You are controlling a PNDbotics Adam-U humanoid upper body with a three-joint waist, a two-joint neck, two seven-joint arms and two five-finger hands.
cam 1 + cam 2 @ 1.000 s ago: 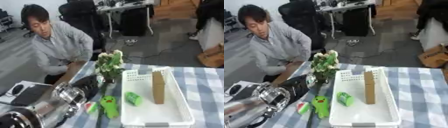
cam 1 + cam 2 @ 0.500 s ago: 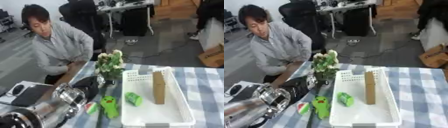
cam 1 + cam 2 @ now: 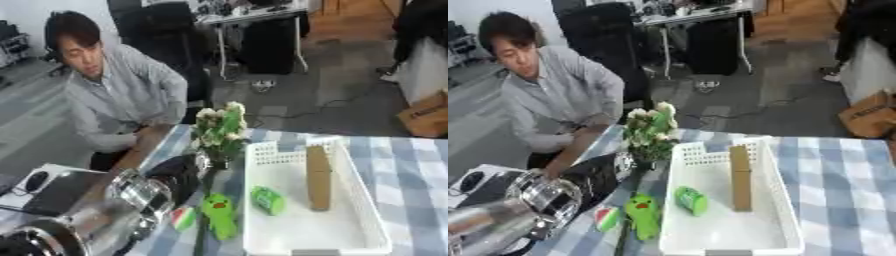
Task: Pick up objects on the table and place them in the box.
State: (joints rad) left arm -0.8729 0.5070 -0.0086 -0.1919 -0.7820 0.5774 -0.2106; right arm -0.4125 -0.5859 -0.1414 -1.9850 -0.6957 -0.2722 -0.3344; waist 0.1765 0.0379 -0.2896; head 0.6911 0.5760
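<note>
A white slatted basket (image 3: 280, 151) stands on the blue checked tablecloth. Inside it a tall brown box (image 3: 318, 175) stands upright and a green can (image 3: 268, 200) lies beside it. Left of the basket a green plush toy (image 3: 219, 216) lies on the cloth, with a small red, white and green piece (image 3: 182, 218) next to it. My left arm comes in from the lower left, silver joints showing; its black hand (image 3: 179, 175) hovers by the plush toy and the flowers. My right hand shows in neither view.
A bunch of white and green flowers (image 3: 220, 131) in a vase stands just left of the basket's far corner. A person sits at the table's left edge, forearm (image 3: 570, 155) on the table near my arm. A dark pad with a mouse (image 3: 35, 181) lies lower left.
</note>
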